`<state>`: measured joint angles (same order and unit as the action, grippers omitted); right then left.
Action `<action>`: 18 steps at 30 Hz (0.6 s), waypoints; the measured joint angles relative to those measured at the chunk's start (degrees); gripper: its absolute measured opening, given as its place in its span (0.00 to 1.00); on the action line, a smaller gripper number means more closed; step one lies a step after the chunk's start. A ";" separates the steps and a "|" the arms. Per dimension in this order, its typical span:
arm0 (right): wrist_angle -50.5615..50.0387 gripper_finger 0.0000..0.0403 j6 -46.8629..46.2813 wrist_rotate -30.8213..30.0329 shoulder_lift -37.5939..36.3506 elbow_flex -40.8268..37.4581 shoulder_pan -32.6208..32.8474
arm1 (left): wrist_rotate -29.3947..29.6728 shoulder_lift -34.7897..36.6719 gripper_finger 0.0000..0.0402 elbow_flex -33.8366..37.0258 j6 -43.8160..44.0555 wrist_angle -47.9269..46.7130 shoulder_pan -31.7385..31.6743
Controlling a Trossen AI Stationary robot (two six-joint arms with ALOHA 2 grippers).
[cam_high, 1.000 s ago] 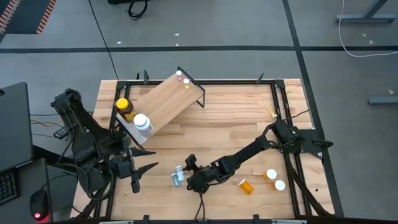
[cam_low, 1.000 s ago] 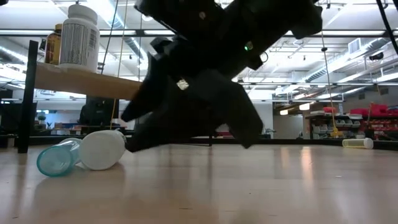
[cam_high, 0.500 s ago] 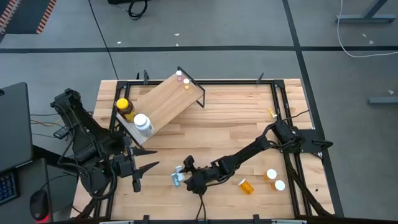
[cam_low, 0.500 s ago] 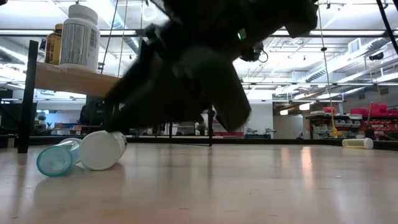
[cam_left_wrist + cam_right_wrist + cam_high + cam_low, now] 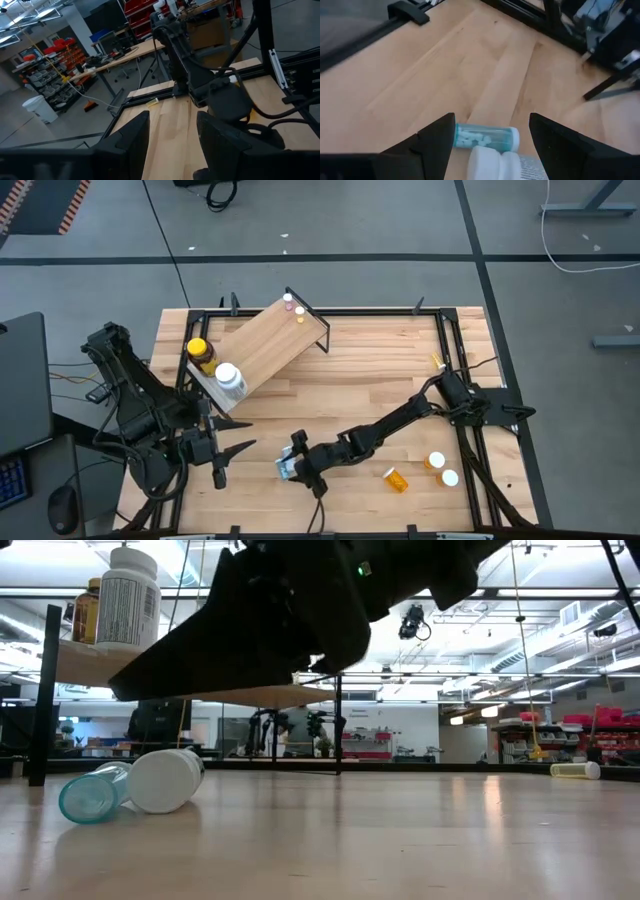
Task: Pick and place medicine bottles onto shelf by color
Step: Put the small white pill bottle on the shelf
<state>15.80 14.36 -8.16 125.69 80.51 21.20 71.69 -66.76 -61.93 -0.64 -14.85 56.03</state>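
A teal vial (image 5: 485,137) and a white bottle (image 5: 499,159) lie on their sides, side by side, near the table's front; the low view shows the teal vial (image 5: 90,795) and the white bottle (image 5: 166,780) too. My right gripper (image 5: 294,459) is open and hovers just above them, a finger on either side (image 5: 491,121), touching neither. My left gripper (image 5: 216,452) is open and empty at the front left. The plywood shelf (image 5: 265,340) carries an amber jar (image 5: 200,352), a white-capped bottle (image 5: 228,378) and two tiny vials (image 5: 293,304).
Three orange vials lie at the front right: one (image 5: 396,478) on its side and two (image 5: 441,468) showing white caps. A black frame (image 5: 455,350) runs round the tabletop. Bare wood lies between the shelf and the right arm.
My right gripper has gone toward the table's left edge and now stands over the teal vial and the white bottle, which have not moved. In the low view it has swept left and risen a little.
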 joint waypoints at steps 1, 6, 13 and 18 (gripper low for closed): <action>0.00 0.65 -1.17 0.34 0.00 0.00 -0.26 | 0.01 0.00 0.43 0.00 0.01 0.00 0.00; -0.46 0.64 -6.41 2.81 0.00 0.00 -1.14 | -0.01 0.00 0.43 0.00 0.01 0.00 0.00; -4.07 0.62 -10.82 3.52 0.00 0.00 -1.52 | -0.01 0.00 0.43 0.00 0.01 0.00 0.00; -3.39 0.61 -11.23 3.52 0.00 0.00 -1.54 | -0.01 0.00 0.43 0.00 0.01 0.00 0.00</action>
<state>12.40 3.14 -4.64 125.69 80.51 19.66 71.68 -66.76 -61.93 -0.62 -14.85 56.03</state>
